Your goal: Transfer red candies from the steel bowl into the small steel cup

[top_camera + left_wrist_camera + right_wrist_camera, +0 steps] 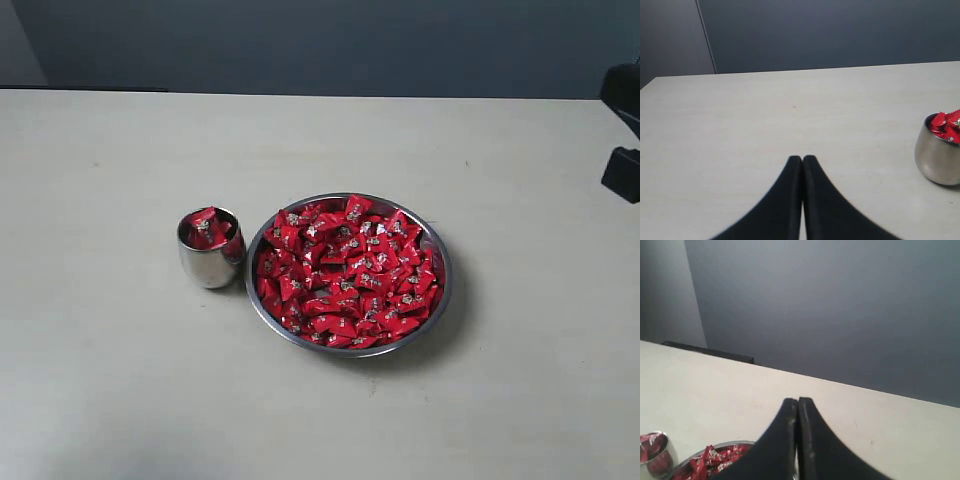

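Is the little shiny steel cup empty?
No, the small shiny steel cup holds a few red-wrapped candies that poke up above its rim.

Silver-grey, mirror-shiny steel bowl [449, 285]. Inside the bowl, glossy bright red candies [345, 275], each flecked with a small pale silver mark. Just left of the bowl in the exterior view, polished silver small steel cup [208, 268], with more of the same red wrappers at its mouth. Beneath the bowl, plain pale cream table [120, 380] with a few faint specks. Behind the bowl, flat dark blue-grey wall [320, 45]. Matte black left gripper [802, 159] and right gripper [798, 401], both unpatterned.
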`<control>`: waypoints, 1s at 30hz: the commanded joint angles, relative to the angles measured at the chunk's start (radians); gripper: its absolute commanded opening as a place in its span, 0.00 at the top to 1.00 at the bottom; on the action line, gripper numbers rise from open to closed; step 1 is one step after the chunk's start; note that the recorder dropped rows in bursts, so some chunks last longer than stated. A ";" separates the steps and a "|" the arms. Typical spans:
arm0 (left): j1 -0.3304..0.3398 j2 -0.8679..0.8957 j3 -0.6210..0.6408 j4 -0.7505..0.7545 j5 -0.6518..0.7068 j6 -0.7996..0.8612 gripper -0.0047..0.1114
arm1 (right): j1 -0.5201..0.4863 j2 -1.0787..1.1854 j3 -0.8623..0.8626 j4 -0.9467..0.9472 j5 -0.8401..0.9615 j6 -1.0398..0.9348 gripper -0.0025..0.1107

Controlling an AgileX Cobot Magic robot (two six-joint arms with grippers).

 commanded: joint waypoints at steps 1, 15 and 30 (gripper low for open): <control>0.001 -0.004 0.004 -0.002 -0.002 -0.001 0.96 | -0.002 -0.057 -0.004 0.003 -0.052 0.118 0.98; 0.001 -0.004 0.004 -0.002 -0.002 -0.001 0.96 | -0.002 -0.109 -0.004 -0.004 -0.130 0.132 0.98; 0.001 -0.004 0.004 -0.002 -0.002 -0.001 0.96 | -0.133 -0.171 -0.004 -0.027 -0.143 0.123 0.98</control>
